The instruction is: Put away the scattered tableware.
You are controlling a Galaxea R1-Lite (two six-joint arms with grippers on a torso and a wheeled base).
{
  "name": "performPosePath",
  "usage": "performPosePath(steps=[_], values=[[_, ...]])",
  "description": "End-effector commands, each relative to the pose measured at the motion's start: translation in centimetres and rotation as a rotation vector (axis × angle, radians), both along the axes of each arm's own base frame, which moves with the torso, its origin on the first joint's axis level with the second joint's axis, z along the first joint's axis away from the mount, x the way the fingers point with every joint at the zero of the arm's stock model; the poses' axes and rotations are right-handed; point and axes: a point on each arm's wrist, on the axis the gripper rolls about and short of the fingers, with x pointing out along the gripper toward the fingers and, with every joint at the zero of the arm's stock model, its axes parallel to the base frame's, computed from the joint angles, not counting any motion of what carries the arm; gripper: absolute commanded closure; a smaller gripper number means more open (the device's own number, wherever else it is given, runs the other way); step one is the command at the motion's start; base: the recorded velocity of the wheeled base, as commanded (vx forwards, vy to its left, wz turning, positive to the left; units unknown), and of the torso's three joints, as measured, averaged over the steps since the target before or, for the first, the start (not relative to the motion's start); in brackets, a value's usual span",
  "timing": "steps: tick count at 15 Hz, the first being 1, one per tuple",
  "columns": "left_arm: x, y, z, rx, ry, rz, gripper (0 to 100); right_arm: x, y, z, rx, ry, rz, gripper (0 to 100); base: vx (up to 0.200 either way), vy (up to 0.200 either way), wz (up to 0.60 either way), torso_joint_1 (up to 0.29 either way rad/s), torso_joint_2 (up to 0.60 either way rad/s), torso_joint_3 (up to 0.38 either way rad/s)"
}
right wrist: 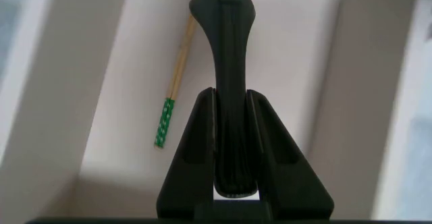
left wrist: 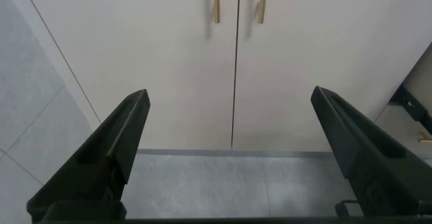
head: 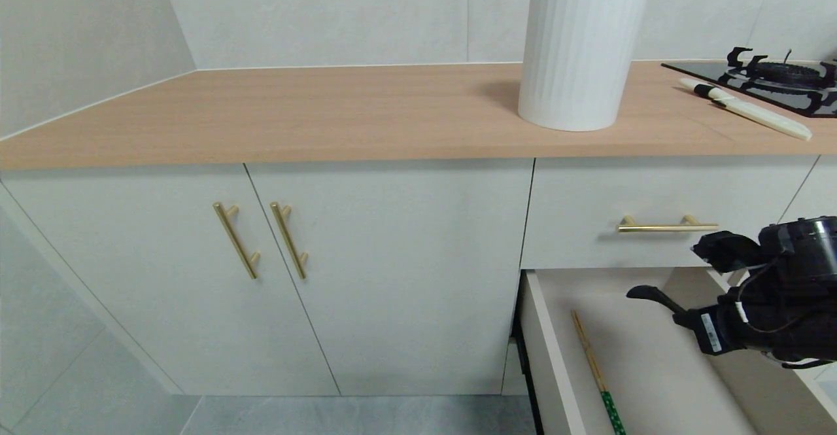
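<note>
- From the head camera, the open drawer (head: 546,350) is the lowest thing at the right of the cabinet run, pulled well out.
- A pair of chopsticks (head: 594,366) with green ends lies flat on the floor of that drawer, close to its left wall.
- The right gripper (head: 683,320) hangs over the right part of the drawer, clamped on a black utensil (head: 647,294). The utensil's rounded end sticks out over the drawer's inside, clear of the chopsticks.
- Straight above the drawer is a closed drawer front with a gold handle (head: 667,227), and above that the wooden countertop (head: 294,108).
- On the counter above the drawer stand a white ribbed vase (head: 579,49), a pale knife (head: 745,108) and, past it, a black gas hob (head: 778,78).
- Left of the drawer are two cabinet doors (head: 392,271), shut.
- From the left wrist camera, the left gripper (left wrist: 229,99) has its fingers (left wrist: 115,150) spread wide with nothing between them. It faces the foot of those doors and the grey floor (left wrist: 223,183).
- From the right wrist camera, the right gripper (right wrist: 231,96) pinches the black utensil (right wrist: 223,15) tight between both pads.
- Beyond it I can see the drawer's pale floor (right wrist: 290,62), with the chopsticks (right wrist: 177,75) lying to one side of the utensil, apart from it.
</note>
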Motion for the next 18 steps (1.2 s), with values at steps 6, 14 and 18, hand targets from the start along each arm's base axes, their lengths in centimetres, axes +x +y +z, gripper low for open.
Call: performPosePath(steps=[6, 14, 18], values=[[0.0, 0.0, 0.0, -0.001, 0.000, 0.001, 0, 4.8, -1.5, -6.3, -0.010, 0.174, -0.111, 100, 0.000, 0.000, 0.00, 0.000, 0.00, 0.000], [0.0, 0.0, 0.0, -0.001, 0.000, 0.001, 0, 6.7, -2.0, -11.1, -0.021, 0.207, -0.138, 100, 0.000, 0.000, 0.00, 0.000, 0.00, 0.000], [0.0, 0.0, 0.0, 0.001, 0.000, 0.001, 0, 6.8, -2.2, -12.0, -0.031, 0.228, -0.151, 100, 0.000, 0.000, 0.00, 0.000, 0.00, 0.000]])
